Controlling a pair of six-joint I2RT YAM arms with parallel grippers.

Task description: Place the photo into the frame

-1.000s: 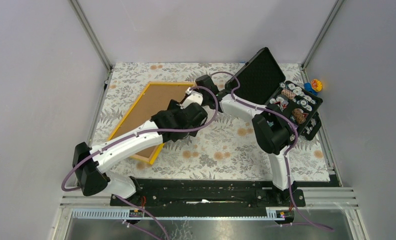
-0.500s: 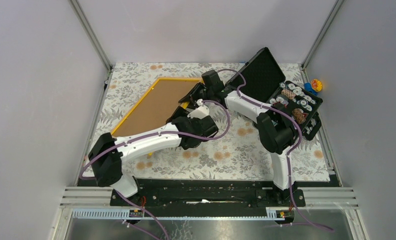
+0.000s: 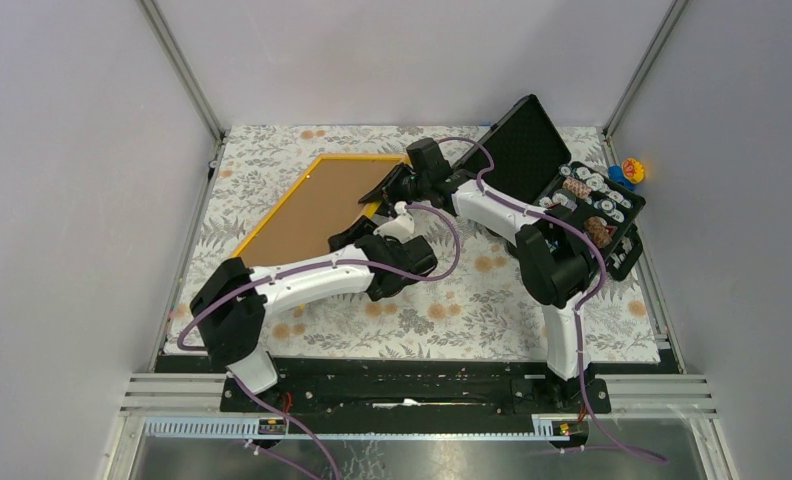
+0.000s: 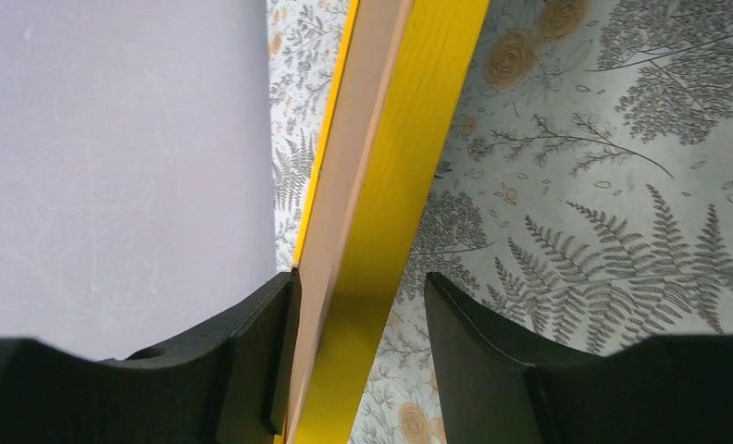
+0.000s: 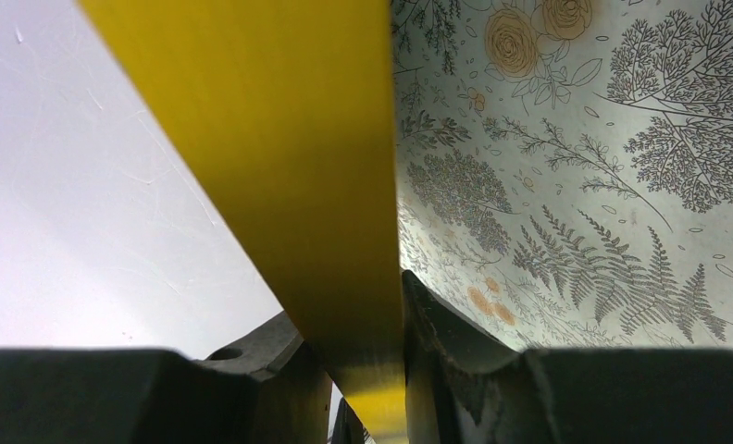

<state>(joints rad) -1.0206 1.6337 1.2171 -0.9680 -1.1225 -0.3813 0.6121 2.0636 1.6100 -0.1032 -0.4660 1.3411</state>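
Black right claw (image 5: 354, 310) clamped on yellow frame (image 5: 289, 139) rim, both fingers pressing it. Left claw (image 4: 358, 282) half-open, straddling frame rim: one finger touching, other just clear. Frame tilted, held side lifted above floral tabletop (image 3: 452, 300), brown backing board (image 3: 317, 205) up, near black case (image 3: 522, 150).

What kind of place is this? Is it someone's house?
Most likely a robot lab's test booth, not a house: two white robot arms bolted to a black base rail, and plain grey walls on metal posts boxing in one small flower-patterned table.
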